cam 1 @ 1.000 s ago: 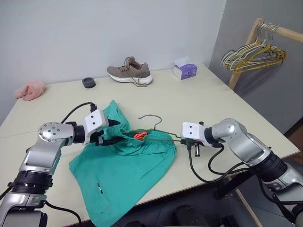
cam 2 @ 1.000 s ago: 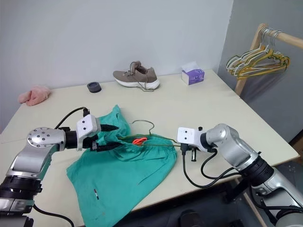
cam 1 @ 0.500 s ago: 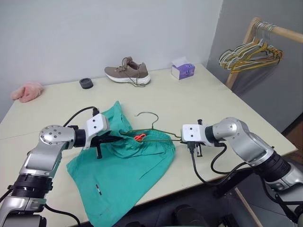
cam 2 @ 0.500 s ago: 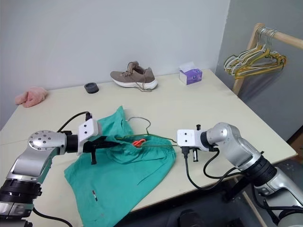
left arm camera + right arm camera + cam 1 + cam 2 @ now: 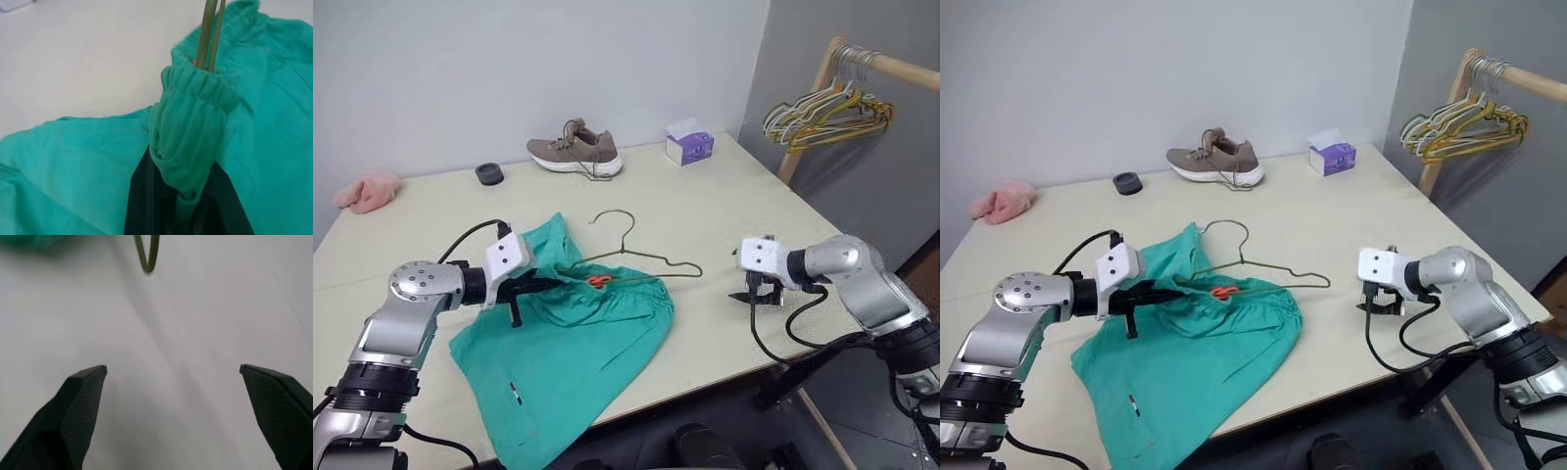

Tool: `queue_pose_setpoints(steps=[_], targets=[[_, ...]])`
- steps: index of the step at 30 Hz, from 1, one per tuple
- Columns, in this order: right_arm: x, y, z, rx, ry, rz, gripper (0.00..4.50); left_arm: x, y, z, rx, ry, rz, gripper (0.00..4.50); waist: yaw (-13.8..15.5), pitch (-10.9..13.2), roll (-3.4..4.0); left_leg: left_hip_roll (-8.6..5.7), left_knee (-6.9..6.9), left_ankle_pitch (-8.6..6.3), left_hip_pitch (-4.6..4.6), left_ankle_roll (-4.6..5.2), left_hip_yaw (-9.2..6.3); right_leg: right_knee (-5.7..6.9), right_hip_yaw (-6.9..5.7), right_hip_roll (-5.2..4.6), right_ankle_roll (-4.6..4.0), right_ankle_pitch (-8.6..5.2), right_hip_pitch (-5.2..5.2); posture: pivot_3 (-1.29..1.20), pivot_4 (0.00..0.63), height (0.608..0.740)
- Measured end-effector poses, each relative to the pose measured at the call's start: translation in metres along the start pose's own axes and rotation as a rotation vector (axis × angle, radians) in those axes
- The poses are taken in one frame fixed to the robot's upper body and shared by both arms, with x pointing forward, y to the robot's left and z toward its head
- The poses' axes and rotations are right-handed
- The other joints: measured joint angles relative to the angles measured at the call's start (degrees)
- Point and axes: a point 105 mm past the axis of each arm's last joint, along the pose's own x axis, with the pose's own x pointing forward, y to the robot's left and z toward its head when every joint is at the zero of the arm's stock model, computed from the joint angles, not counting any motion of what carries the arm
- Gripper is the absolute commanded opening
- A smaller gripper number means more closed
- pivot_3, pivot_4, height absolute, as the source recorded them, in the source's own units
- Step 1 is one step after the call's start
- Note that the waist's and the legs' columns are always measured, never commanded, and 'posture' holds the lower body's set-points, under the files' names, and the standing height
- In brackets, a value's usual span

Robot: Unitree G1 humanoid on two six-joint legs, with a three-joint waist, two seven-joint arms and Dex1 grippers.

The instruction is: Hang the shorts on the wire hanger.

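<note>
The teal-green shorts [image 5: 570, 338] lie spread on the table, waistband toward the far side. The wire hanger [image 5: 636, 257] rests with its left part inside the waistband, its hook [image 5: 615, 219] and right end [image 5: 695, 271] sticking out free above the table. My left gripper [image 5: 540, 285] is shut on a bunched fold of the elastic waistband [image 5: 193, 122], right where the two hanger wires [image 5: 210, 34] enter it. My right gripper [image 5: 744, 296] stands open over bare table, a hand's width right of the hanger's end [image 5: 146, 254], its fingers [image 5: 80, 396] wide apart.
At the far side of the table are a brown shoe [image 5: 576, 153], a purple tissue box [image 5: 689, 147], a small black ring [image 5: 489, 173] and a pink fuzzy cloth [image 5: 367, 191]. A wooden rack with several hangers [image 5: 827, 103] stands off the table's right. Something small and orange-red [image 5: 599, 281] sits at the waistband.
My right gripper let go of the hanger's right end, opened and drew away to the right. My left gripper closed on the waistband. The hanger's free end now sticks out above the table.
</note>
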Motion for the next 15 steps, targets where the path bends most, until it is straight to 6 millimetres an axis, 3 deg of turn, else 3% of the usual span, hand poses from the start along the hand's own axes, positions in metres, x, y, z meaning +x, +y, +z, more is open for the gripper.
queue_pose_setpoints(steps=[4, 11, 15], targets=[[0.029, 0.047, 0.022, 0.246, -0.135, 0.109, 4.49, -0.004, 0.006, 0.003, -0.011, -0.019, 0.038, 0.00, 0.2, 0.0, 0.08, -0.05, 0.07, 0.01, -0.03, -0.01, -0.01, 0.05, 0.04, 0.01, 0.01, 0.03, -0.01, -0.26, 0.000, 0.740], [0.051, 0.065, 0.047, 0.419, -0.206, 0.123, 4.49, -0.007, 0.009, 0.003, -0.036, -0.028, 0.051, 0.00, 0.5, 0.0, 0.10, -0.10, 0.55, -0.01, -0.06, 0.02, -0.04, -0.01, 0.05, 0.03, 0.15, 0.17, 0.14, -0.25, 0.000, 0.740], [0.065, 0.069, 0.047, 0.472, -0.190, 0.121, 4.49, -0.007, 0.009, 0.003, -0.038, -0.028, 0.052, 0.00, 0.5, 0.0, 0.10, -0.08, 0.67, 0.00, -0.03, 0.02, -0.05, -0.02, 0.05, 0.07, 0.18, 0.22, 0.22, -0.25, 0.000, 0.740]])
